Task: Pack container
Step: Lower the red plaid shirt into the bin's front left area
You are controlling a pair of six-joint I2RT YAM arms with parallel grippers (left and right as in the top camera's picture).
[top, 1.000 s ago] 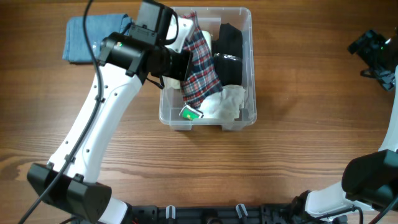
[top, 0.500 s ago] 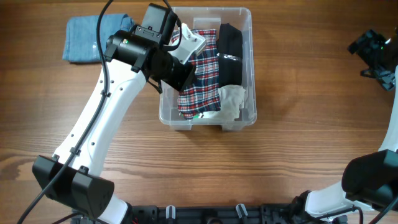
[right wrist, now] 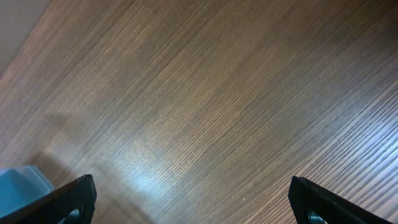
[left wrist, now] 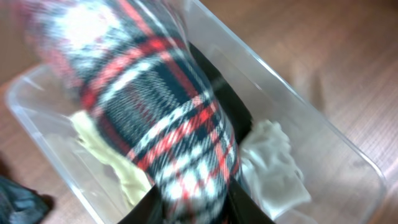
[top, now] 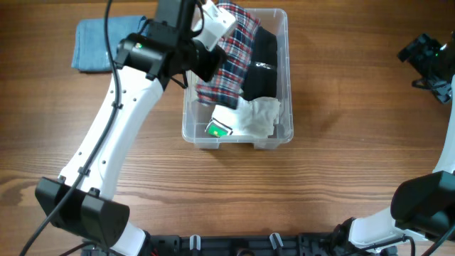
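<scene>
Left gripper (left wrist: 196, 211) is opening on a red, white and dark blue plaid cloth garment (top: 227, 60). The fabric runs between its two dark fingers and hangs down over the far-left corner of the clear rectangular plastic container (top: 288, 71). That container sits on the brown wooden table (top: 341, 178) in front of the left arm. It already holds a folded black garment (top: 263, 64) along its right side and a crumpled white cloth (top: 259, 117) at its near end. A small green-and-white tag (top: 219, 129) lies beside the white cloth.

The plaid's lower end is inside the container, but its upper part rides above the far rim. The step in hand looks like laying this piece in. To do it well, the hand should come inward from the far-left corner and low over the left half of the container. The jaws should part fully only once no fabric crosses the rim. The plaid would best settle flat beside the black garment, not bunched on top of it.

Right gripper (right wrist: 193, 202) is spread wide and empty over bare wood, well apart from the container's right wall. A folded blue cloth (top: 96, 43) lies outside the container's left wall and likely goes in next.
</scene>
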